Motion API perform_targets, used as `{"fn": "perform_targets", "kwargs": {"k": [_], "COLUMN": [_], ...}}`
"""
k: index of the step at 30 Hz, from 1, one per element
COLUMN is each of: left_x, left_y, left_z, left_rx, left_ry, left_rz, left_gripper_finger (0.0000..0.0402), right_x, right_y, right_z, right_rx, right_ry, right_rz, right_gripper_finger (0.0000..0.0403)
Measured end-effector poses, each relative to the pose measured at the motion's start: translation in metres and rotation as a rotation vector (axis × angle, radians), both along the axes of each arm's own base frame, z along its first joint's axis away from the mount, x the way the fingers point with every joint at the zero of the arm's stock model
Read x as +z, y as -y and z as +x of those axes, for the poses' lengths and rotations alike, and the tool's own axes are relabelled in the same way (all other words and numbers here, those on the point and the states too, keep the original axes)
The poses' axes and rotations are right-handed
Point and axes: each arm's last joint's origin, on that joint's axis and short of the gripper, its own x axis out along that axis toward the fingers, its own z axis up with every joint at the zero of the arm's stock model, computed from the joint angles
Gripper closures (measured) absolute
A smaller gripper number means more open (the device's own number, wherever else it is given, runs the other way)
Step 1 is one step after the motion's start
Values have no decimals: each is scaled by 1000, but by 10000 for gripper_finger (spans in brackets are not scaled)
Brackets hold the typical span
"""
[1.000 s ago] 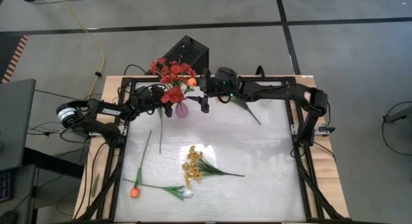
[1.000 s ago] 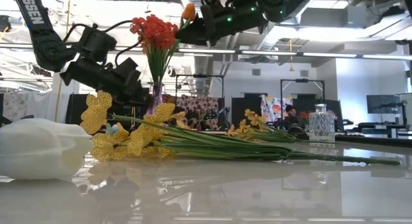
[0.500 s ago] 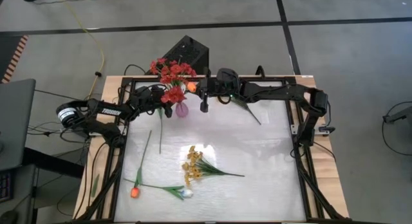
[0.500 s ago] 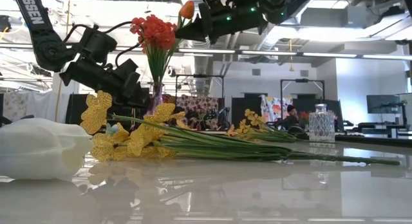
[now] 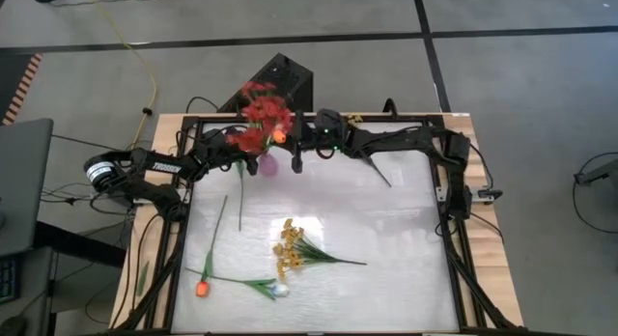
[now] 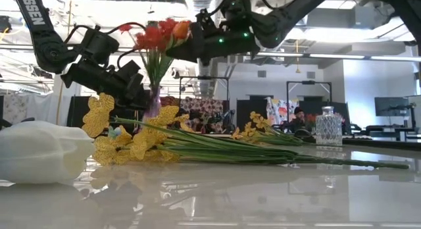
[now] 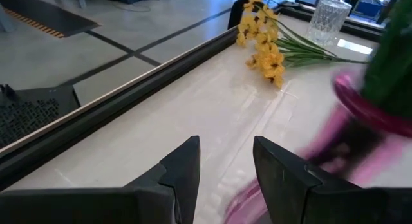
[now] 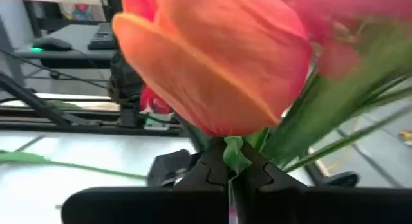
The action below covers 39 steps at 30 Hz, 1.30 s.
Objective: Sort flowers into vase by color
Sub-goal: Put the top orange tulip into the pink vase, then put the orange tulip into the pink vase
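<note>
The right pincer (image 8: 230, 179) is clenched on the short neck of an orange tulip (image 8: 212, 63), just under the blossom, and holds it up beside the red blossom sprays (image 5: 261, 119) at the far edge of the table (image 5: 386, 230). Gripping so close to the head looks deliberate to me: it keeps the bloom from flopping while the stem is steered toward the mouth of the pink vase (image 5: 268, 165). From where I stand the tulip sits right against the red bunch, though I cannot tell whether its stem is inside the vase.

The left pincer (image 7: 225, 166) waits low by the vase, its fingers apart and closed on nothing I can make out; the pink glass shows blurred just past them. It seems posted there to steady the vase.

On the near half of the table lie the flowers not yet sorted: yellow blossom sprays (image 5: 288, 247) in the middle, another orange tulip (image 5: 202, 289) and a white tulip (image 5: 280, 291) near the front edge. A clear glass vase (image 6: 328, 128) stands off to one side, empty as far as I can see
</note>
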Motion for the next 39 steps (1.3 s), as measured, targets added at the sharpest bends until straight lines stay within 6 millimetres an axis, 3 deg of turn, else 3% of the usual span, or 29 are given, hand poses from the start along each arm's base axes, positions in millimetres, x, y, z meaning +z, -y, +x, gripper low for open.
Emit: {"fn": "perform_targets", "kwargs": {"k": [3, 7, 14, 18, 24, 29, 35, 39], "left_x": [0, 0, 1, 7, 29, 38, 40, 55], "left_y": [0, 0, 1, 4, 20, 45, 79, 98], "left_z": [0, 0, 0, -5, -19, -33, -49, -54], "left_rx": [1, -3, -8, -9, -25, -63, -33, -17], "left_ry": [-1, 1, -6, -24, -30, -57, -89, -148], "left_rz": [1, 1, -2, 3, -12, -127, -415, -592], "left_gripper_finger": [268, 268, 268, 268, 268, 268, 268, 268], "right_x": [0, 7, 48, 64, 87, 100, 90, 79], "right_y": [1, -2, -6, -14, -31, -54, -89, -108], "right_z": [-1, -7, -30, -52, -90, -114, -127, -135], "right_rx": [13, 28, 46, 67, 97, 132, 196, 218], "right_ry": [-8, -63, -221, -338, -488, -579, -629, -654], "right_rz": [18, 8, 12, 0, 33, 82, 84, 71], "right_gripper_finger": [358, 292, 152, 107, 99, 101, 101, 101]}}
